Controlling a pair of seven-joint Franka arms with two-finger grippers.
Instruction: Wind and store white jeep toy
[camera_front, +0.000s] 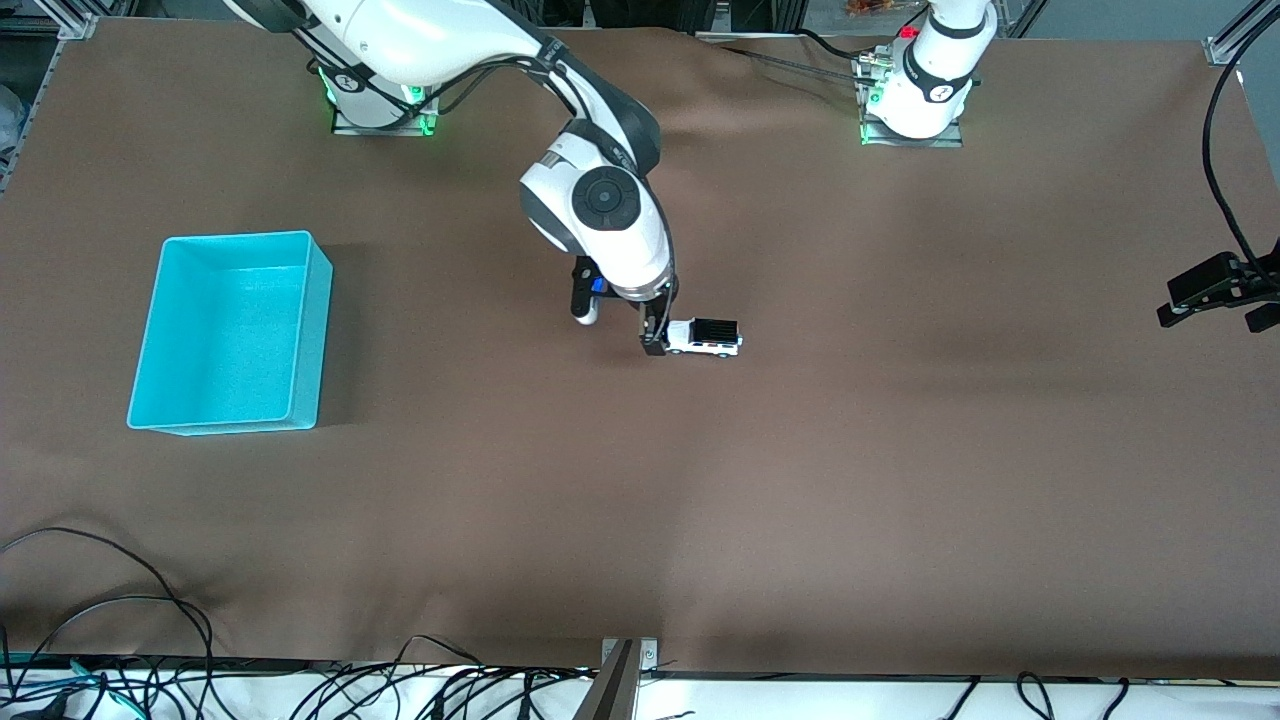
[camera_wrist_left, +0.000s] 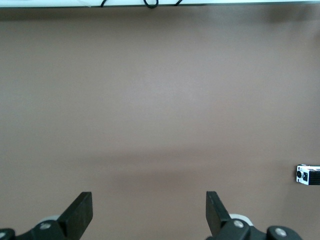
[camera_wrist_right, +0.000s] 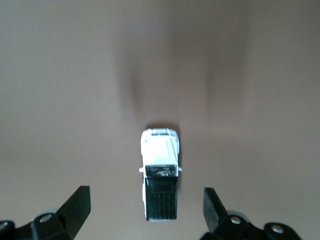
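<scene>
You've got a turquoise bin on the brown tbl cover, toward the right arm's end. Loose black cables run along the tbl edge nearest the front cam.

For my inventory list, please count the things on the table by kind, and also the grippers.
Toy cars: 1, the white jeep toy
Bins: 1, the turquoise bin
Grippers: 2, the right gripper over the jeep, open; the left gripper, waiting, open
Total: 4
</scene>
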